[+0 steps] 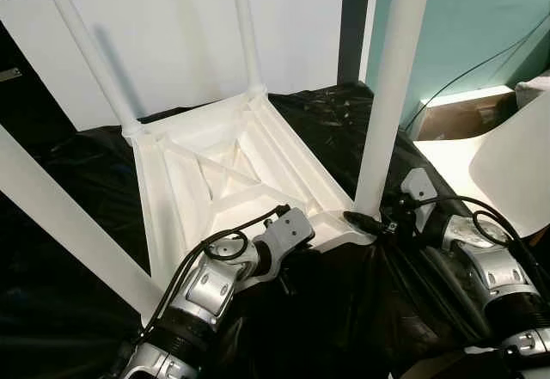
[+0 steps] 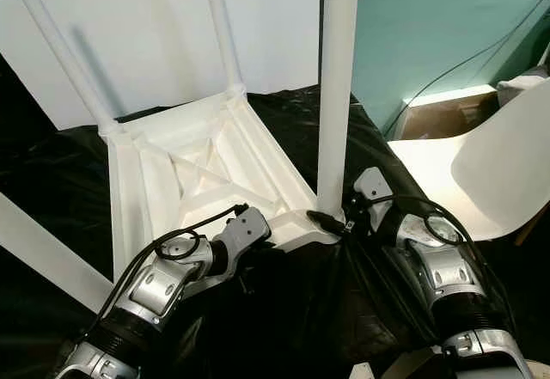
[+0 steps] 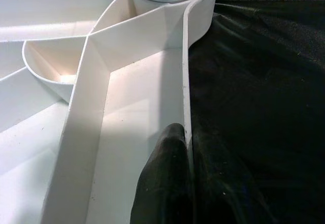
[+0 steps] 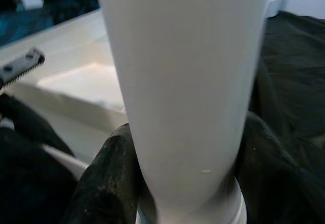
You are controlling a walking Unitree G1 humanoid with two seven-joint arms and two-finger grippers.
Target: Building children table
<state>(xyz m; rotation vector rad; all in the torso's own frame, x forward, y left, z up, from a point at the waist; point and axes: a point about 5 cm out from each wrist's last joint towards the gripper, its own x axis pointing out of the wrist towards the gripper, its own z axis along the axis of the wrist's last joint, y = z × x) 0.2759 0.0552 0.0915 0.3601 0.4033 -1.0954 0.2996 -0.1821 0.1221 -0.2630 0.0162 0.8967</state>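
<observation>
**Inspector:** Well, start with the workpiece. Where does it sit?

**Assistant:** An upturned white children's table [image 1: 232,164] lies underside up on a black plastic sheet [image 1: 69,259], its ribbed frame showing. Four white legs stand up from the corners: two far legs [image 1: 86,44] beyond both grippers, one near-left leg [image 1: 60,224] outboard of the left gripper, and the near-right leg [image 1: 391,87].

**Inspector:** Left gripper — position and state?

**Assistant:** The left gripper [image 3: 189,158] is at the table's near edge. Its wrist view shows one black finger [image 3: 162,183] inside the frame and the other outside on the sheet side, with the thin white rim wall [image 3: 185,71] between them — clamped on that rim. Ahead of it along the rim is the rounded corner socket [image 3: 172,10] carrying the near-right leg.

**Inspector:** Right gripper?

**Assistant:** The right gripper [image 4: 183,183] is at the foot of the near-right leg, just above the socket. Black fingers [image 4: 109,178] sit on either side of the white tube, touching it — closed around the leg. That leg stands upright.

**Inspector:** Surroundings?

**Assistant:** A white panel [image 1: 172,35] leans behind the table, beyond the grippers. Outboard of the right gripper are a teal wall [image 1: 464,27], a cardboard box [image 1: 455,117] and a curved white piece [image 1: 516,173] — what it is, I cannot tell.
</observation>
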